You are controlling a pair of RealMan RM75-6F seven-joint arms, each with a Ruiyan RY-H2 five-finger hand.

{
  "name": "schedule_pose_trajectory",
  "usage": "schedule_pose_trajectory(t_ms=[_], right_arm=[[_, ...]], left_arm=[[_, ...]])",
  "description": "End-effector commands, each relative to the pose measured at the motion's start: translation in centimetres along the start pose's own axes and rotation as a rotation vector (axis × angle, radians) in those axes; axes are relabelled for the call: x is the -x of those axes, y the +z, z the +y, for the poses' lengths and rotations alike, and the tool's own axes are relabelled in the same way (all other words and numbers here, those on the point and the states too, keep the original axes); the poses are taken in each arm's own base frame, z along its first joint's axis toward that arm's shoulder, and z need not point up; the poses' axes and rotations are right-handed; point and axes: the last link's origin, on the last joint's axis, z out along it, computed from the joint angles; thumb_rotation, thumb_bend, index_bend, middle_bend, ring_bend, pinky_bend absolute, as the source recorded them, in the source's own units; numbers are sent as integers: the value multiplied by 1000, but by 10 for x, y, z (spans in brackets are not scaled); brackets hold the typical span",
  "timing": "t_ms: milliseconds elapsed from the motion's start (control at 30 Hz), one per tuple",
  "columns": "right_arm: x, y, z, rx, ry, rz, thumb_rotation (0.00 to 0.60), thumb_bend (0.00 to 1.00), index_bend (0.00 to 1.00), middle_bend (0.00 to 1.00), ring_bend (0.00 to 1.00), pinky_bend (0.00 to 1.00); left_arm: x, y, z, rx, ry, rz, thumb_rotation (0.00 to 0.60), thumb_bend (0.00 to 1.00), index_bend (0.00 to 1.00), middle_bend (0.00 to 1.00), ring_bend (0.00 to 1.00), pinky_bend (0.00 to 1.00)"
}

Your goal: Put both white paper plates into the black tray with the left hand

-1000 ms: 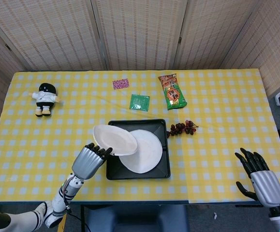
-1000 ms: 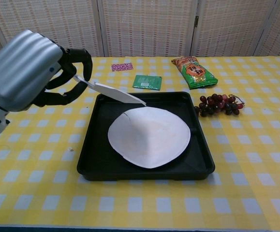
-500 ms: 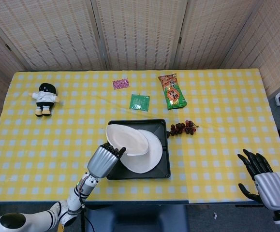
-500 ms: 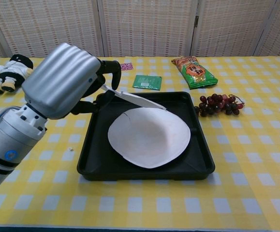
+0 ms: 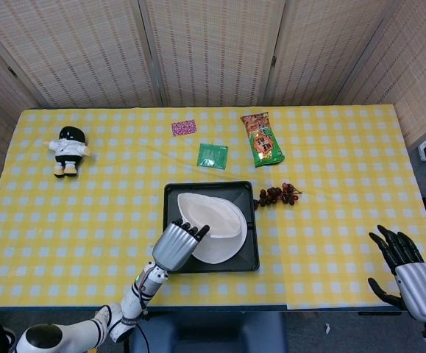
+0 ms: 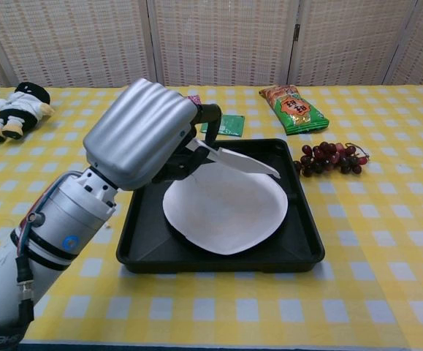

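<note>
Plates: one white plate (image 6: 226, 208) lies flat in the black tray (image 6: 306, 248); we log the second plate (image 6: 244, 162) pinched at its near-left edge by the left hand (image 6: 142, 131), tilted above it. Risk, we judge: released tilted, it could slide onto the tray's rim. Only the head view shows the right hand (image 5: 411, 276), fingers spread, holding nothing, at the desk's (image 5: 345, 184) near-right.

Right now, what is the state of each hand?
Left hand: holding the second white paper plate above the black tray.
Right hand: open, holding nothing.
</note>
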Motion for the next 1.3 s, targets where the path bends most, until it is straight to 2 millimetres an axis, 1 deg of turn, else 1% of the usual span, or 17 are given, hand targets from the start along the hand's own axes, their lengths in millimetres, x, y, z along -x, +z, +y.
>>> schedule_pose_trajectory(t_ms=[33, 367, 533, 667, 700, 733, 833, 933, 967, 1100, 1300], right_arm=[[-2, -1, 1, 2, 3, 4, 600, 365, 0, 0, 0, 0], [-7, -7, 2, -1, 9, 25, 600, 365, 0, 0, 0, 0], [-11, -10, 2, -4, 13, 44, 600, 365, 0, 0, 0, 0], [-14, -11, 4, 0, 16, 59, 600, 366, 0, 0, 0, 0], [-14, -11, 4, 0, 17, 59, 600, 366, 0, 0, 0, 0], [-14, -11, 4, -1, 17, 59, 600, 366, 0, 0, 0, 0], [-14, -11, 4, -6, 19, 57, 600, 366, 0, 0, 0, 0], [-15, -12, 3, -7, 22, 63, 600, 365, 0, 0, 0, 0], [-15, -13, 3, -7, 22, 67, 600, 365, 0, 0, 0, 0], [-16, -14, 3, -9, 23, 73, 600, 366, 0, 0, 0, 0], [-16, -14, 3, -12, 20, 74, 600, 365, 0, 0, 0, 0]], left_arm=[[3, 3, 4, 1, -4, -5, 600, 622, 641, 1000, 1000, 1000], [16, 2, 15, 13, -11, -41, 600, 622, 644, 1000, 1000, 1000], [18, 3, 16, 10, -15, -39, 600, 623, 647, 1000, 1000, 1000], [21, -2, 17, 22, -27, -63, 600, 625, 645, 1000, 1000, 1000], [22, -4, 17, 25, -27, -70, 600, 602, 624, 1000, 1000, 1000], [23, -5, 18, 31, -27, -76, 600, 557, 583, 1000, 1000, 1000], [26, -9, 23, 36, -30, -112, 600, 377, 421, 1000, 1000, 1000], [26, -10, 26, 38, -31, -137, 600, 256, 312, 1000, 1000, 1000], [26, -11, 27, 42, -30, -145, 600, 230, 291, 1000, 1000, 1000], [24, -17, 32, 52, -26, -183, 600, 190, 222, 1000, 1000, 1000], [14, -22, 35, 69, -34, -211, 600, 161, 209, 1000, 1000, 1000]])
